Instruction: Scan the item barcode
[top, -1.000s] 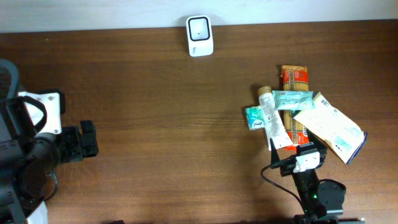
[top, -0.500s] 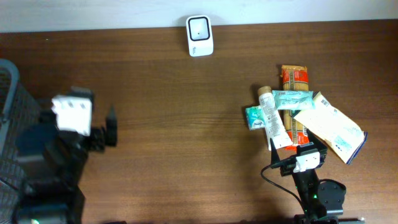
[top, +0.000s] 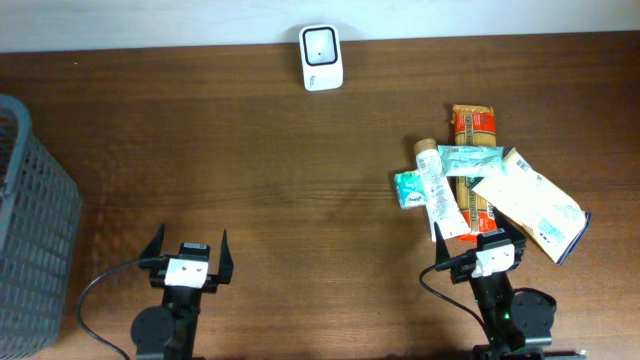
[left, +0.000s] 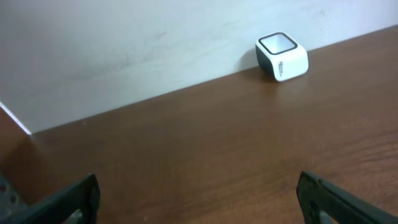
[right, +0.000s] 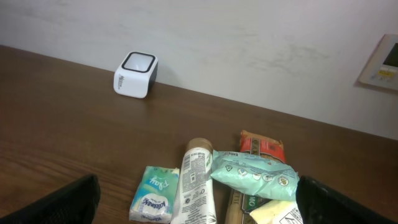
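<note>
Nearby: basket (top: 30, 220) left of left tool (top: 191, 234), item pile (top: 500, 190) before right tool (top: 478, 242) — both released; scanner (top: 321, 44) beyond.

Scanner (top: 321, 44) at the table's (top: 250, 170) far edge — basket (top: 35, 230) left, item pile (top: 485, 195) right.

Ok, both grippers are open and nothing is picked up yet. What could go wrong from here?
The tube, pouch and white bag overlap in one pile, so the right gripper may drag neighbours along. The scanner sits at the far edge by the wall, a long carry where a loose grip could slip.
</note>
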